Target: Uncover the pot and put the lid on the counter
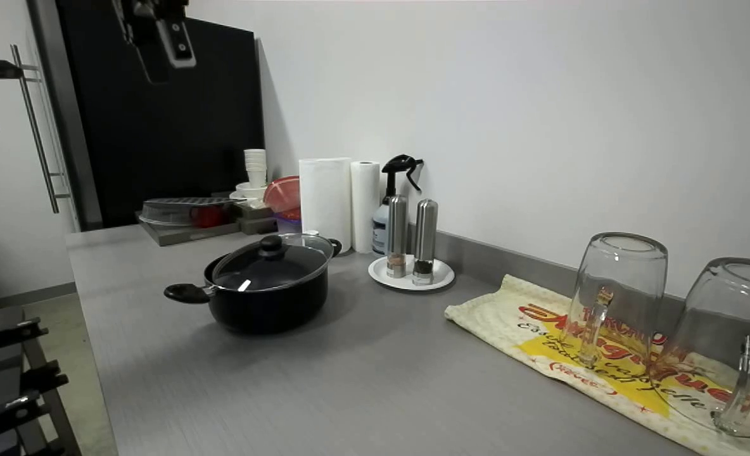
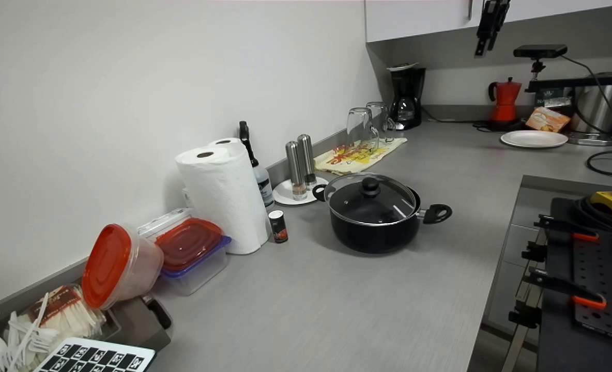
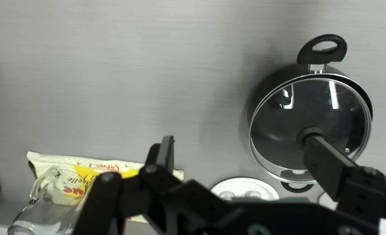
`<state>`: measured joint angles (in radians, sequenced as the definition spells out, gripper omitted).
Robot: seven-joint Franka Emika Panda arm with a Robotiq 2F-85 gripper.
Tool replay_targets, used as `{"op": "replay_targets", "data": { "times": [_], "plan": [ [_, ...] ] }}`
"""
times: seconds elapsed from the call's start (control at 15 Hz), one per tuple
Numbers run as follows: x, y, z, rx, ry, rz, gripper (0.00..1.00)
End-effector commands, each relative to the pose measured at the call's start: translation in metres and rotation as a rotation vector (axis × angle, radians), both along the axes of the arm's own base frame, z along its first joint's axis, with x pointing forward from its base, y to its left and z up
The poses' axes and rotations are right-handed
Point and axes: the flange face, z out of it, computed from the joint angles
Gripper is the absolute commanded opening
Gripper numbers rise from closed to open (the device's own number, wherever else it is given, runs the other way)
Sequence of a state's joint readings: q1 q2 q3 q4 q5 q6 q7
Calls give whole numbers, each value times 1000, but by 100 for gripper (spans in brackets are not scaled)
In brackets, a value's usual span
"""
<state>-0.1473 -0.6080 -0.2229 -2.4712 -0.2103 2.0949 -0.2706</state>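
Observation:
The black pot (image 1: 267, 310) stands on the grey counter (image 1: 362, 392); both also show in an exterior view, pot (image 2: 376, 237) and counter (image 2: 337, 320), and in the wrist view, pot (image 3: 266, 83) and counter (image 3: 114, 81). The glass lid (image 1: 305, 259) with its black knob lies on the pot, shifted off-centre, so part of the pot's rim shows; it also appears in an exterior view (image 2: 347, 201) and the wrist view (image 3: 277, 120). My gripper (image 3: 240, 140) is open and empty. Both exterior views show the gripper (image 1: 171, 71) (image 2: 485, 50) high above the counter, apart from the lid. In the wrist view one finger hides the knob.
A white plate with two metal mills (image 1: 411, 234) stands behind the pot near the wall. Paper towel rolls (image 2: 223, 201) and a spray bottle (image 1: 381, 221) are beside it. Upturned glass mugs (image 1: 616, 285) stand on a patterned cloth (image 1: 527, 329). Plastic containers (image 2: 192, 258) line the wall.

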Motion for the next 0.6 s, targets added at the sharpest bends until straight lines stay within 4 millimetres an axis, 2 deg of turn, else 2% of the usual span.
{"op": "replay_targets", "data": {
  "times": [0.0,0.13,0.33,0.53],
  "plan": [
    [42,26,7,26,-99,8,100],
    [67,43,7,49,-164,12,100],
    [103,66,-4,77,-223,30,100],
    [132,86,-32,91,-202,59,100]
  ]
}}
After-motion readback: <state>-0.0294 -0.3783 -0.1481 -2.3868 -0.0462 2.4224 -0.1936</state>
